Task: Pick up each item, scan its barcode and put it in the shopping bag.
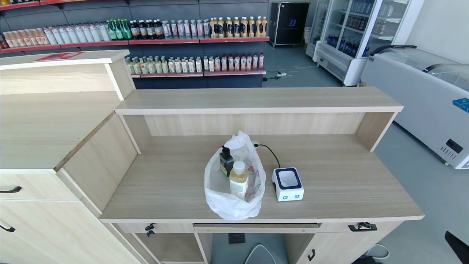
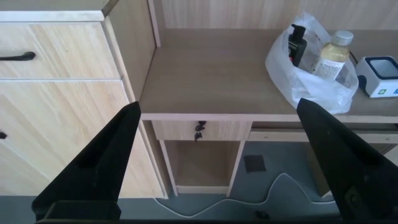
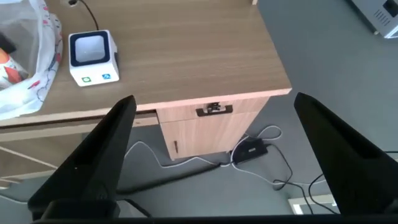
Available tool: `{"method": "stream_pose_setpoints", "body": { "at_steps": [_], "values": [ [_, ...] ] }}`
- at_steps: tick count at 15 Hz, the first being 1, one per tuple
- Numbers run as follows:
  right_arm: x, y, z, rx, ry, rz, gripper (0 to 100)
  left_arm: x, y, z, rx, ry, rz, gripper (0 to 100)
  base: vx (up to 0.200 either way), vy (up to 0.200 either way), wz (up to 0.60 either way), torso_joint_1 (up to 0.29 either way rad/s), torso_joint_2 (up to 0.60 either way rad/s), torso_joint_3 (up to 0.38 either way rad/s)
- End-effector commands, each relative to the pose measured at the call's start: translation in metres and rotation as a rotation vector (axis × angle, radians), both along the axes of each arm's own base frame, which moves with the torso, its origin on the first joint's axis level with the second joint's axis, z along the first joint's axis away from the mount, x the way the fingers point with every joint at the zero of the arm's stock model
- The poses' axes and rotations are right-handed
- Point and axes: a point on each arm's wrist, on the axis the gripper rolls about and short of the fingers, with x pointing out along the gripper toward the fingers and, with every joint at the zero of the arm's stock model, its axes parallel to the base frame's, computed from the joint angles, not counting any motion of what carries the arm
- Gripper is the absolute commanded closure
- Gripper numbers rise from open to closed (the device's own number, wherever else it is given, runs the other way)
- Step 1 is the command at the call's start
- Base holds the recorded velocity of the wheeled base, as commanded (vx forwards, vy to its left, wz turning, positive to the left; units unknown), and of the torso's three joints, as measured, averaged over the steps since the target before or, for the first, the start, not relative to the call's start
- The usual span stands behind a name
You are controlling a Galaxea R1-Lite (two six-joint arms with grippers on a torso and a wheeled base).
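Jaws gape empty on both arms; left wrist view catches a dark bottle (image 2: 297, 45) in the bag (image 2: 309, 86).

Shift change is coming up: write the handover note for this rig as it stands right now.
Left end effector: open, empty, held off the front of the counter.
Right end effector: open, empty, also off the counter's front.
Things: the bag sits mid-counter, with the scanner beside it on the robot's right.
Done: the dark bottle and the yellow bottle stand in the bag.
Left: probably nothing; whether they were scanned cannot be told.
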Motion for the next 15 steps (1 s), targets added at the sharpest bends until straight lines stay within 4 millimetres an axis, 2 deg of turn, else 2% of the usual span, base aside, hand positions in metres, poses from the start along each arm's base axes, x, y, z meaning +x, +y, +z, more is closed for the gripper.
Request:
{"method": "stream_pose_setpoints", "body": {
  "at_steps": [1, 3, 6, 11, 15],
  "values": [
    [-0.039, 0.011, -0.021, -0.038, -0.094, 0.065, 0, 0.000, 0.000, 0.000, 0.000, 0.000, 0.000, 0, 0.000, 0.000, 0.00, 0.000, 0.00, 0.000],
    [-0.052, 0.013, -0.033, -0.048, -0.101, 0.052, 0, 0.000, 0.000, 0.000, 0.000, 0.000, 0.000, 0, 0.000, 0.000, 0.00, 0.000, 0.00, 0.000],
    [-0.061, 0.012, -0.035, -0.056, -0.187, 0.109, 0, 0.000, 0.000, 0.000, 0.000, 0.000, 0.000, 0, 0.000, 0.000, 0.00, 0.000, 0.00, 0.000],
    [-0.061, 0.011, -0.037, 0.026, -0.183, 0.078, 0, 0.000, 0.000, 0.000, 0.000, 0.000, 0.000, 0, 0.000, 0.000, 0.00, 0.000, 0.00, 0.000],
    [-0.064, 0.011, -0.041, 0.038, -0.179, 0.123, 0, 0.000, 0.000, 0.000, 0.000, 0.000, 0.000, 0, 0.000, 0.000, 0.00, 0.000, 0.00, 0.000]
  ]
}}
